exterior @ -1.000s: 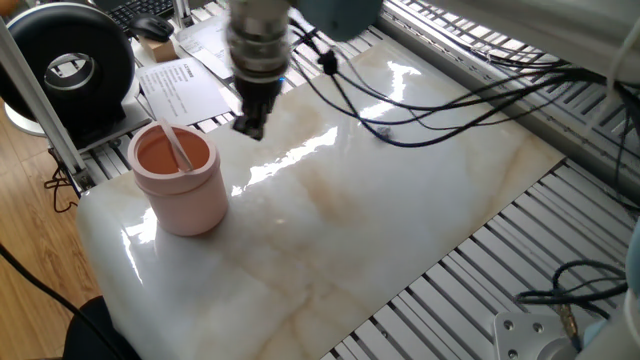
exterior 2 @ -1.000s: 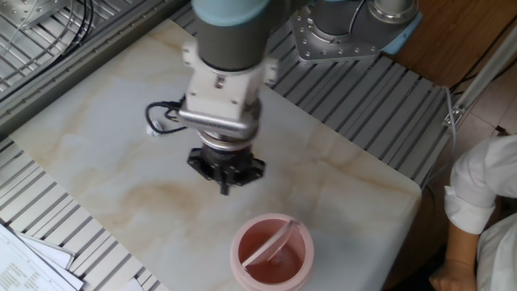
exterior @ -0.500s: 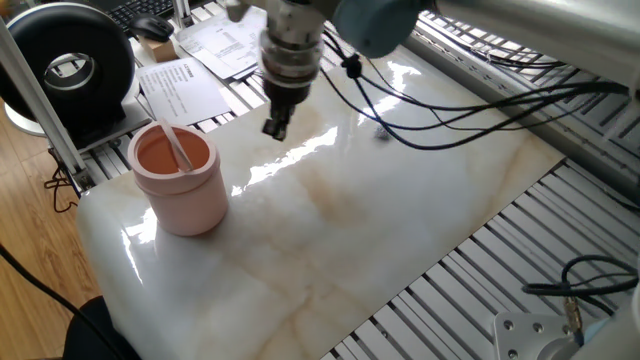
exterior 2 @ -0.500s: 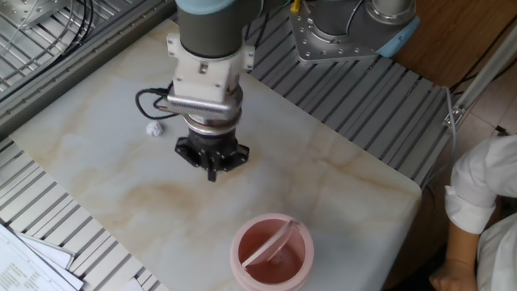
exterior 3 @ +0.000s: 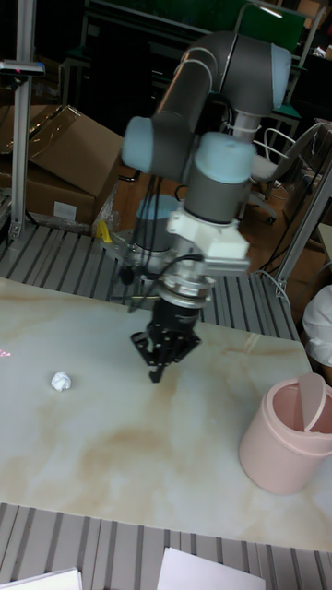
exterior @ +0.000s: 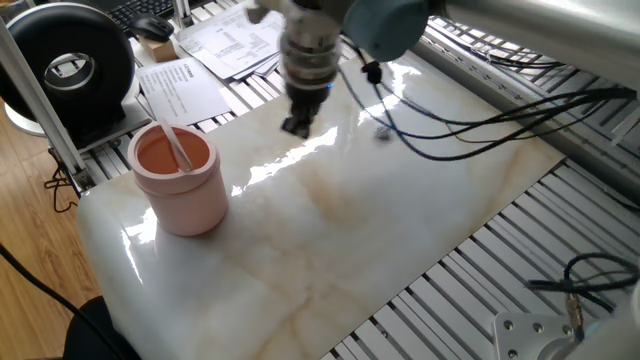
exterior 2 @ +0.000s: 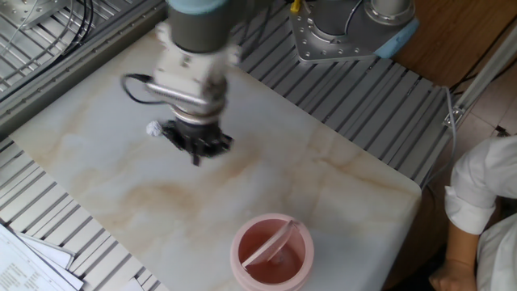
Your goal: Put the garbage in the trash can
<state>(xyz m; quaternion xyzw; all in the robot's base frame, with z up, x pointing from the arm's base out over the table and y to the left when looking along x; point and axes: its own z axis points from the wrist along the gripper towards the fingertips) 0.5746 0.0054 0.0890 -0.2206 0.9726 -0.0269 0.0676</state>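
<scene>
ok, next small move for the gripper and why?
Probably keep translating toward the crumpled paper wad, then descend over it. The gripper hangs above the marble, short of the wad, with nothing visible between its jaws; the wad lies alone on the slab, far from the pink trash can, whose swing lid is tipped open. The jaws are closed.
</scene>
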